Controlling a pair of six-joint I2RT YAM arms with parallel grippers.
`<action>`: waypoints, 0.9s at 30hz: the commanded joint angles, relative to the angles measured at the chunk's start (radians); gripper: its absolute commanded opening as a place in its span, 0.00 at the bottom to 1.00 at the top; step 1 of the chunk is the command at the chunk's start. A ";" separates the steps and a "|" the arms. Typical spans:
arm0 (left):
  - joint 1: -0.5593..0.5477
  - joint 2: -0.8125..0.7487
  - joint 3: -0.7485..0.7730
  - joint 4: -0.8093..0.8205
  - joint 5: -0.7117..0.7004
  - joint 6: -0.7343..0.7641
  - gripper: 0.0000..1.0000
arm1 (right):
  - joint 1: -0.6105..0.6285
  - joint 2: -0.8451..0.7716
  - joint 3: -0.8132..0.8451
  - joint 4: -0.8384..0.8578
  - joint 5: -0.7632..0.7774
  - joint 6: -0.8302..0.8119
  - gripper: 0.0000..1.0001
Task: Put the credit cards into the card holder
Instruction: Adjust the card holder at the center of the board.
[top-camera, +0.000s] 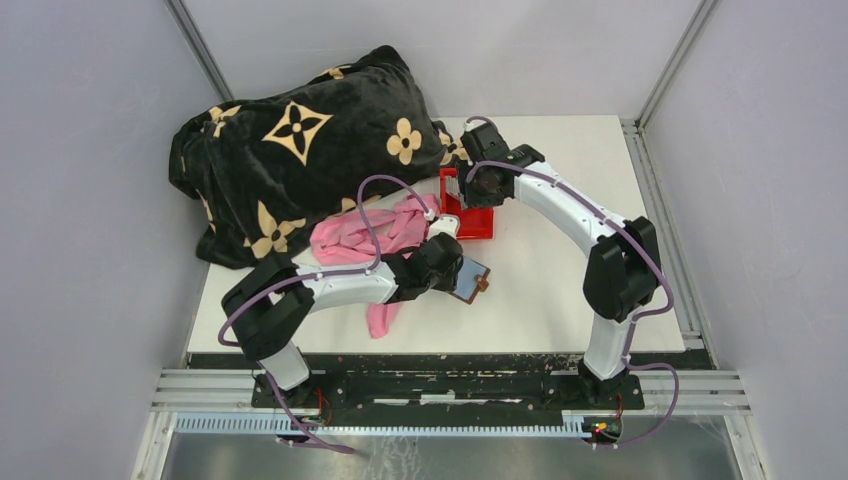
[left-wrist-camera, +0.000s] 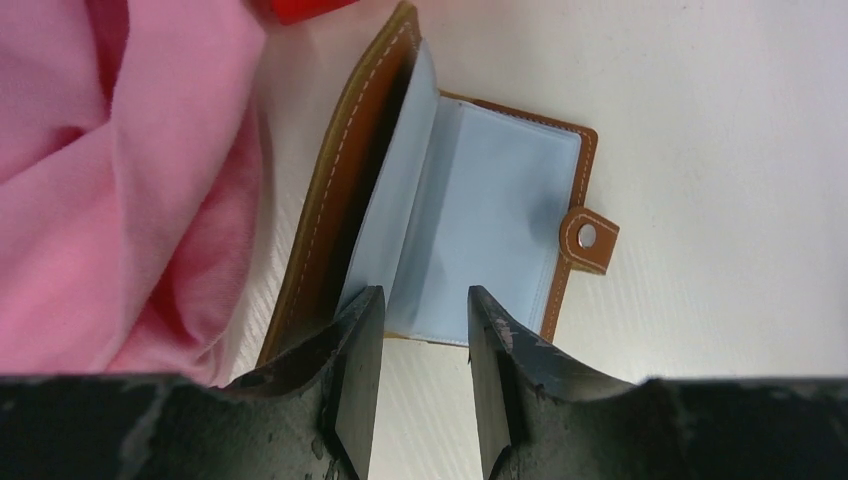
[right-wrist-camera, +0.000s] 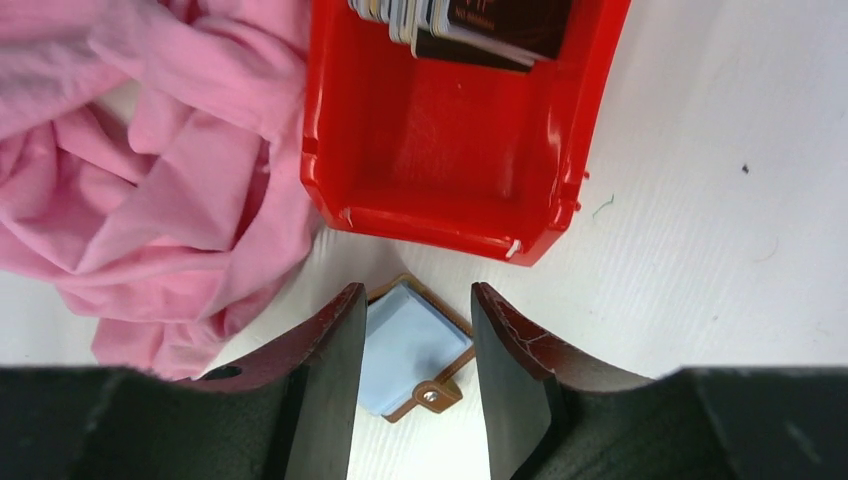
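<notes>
Standing by the table, I see the card holder (left-wrist-camera: 480, 200) lying open on the white table (top-camera: 540, 290), just off the 6 o'clock side of the red bin (right-wrist-camera: 450, 215). Its pale clear pockets face up, its brown cover at 9 o'clock tilts upward, and the snap tab (left-wrist-camera: 588, 238) sticks out at 3 o'clock. The left gripper (left-wrist-camera: 425, 300) hangs low over the holder's near edge, its jaws apart with nothing clamped between them. The right gripper (right-wrist-camera: 417, 295) hovers above the bin, its jaws likewise apart and empty. The credit cards (right-wrist-camera: 470, 25) sit stacked at the bin's far end, at 12 o'clock. A pink cloth (top-camera: 370, 235) lies bunched at the bin's 9 o'clock side, and a black flowered blanket (top-camera: 290, 150) is heaped at the table's 10 o'clock corner.
</notes>
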 joint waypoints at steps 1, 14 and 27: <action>0.022 0.006 0.010 0.006 -0.037 0.050 0.44 | 0.002 0.041 0.102 -0.019 0.026 -0.024 0.50; 0.035 0.088 -0.037 0.032 0.085 0.004 0.43 | -0.037 0.197 0.291 -0.042 -0.002 -0.023 0.51; 0.035 0.116 -0.091 0.050 0.187 -0.096 0.38 | -0.076 0.336 0.423 -0.036 -0.058 -0.016 0.51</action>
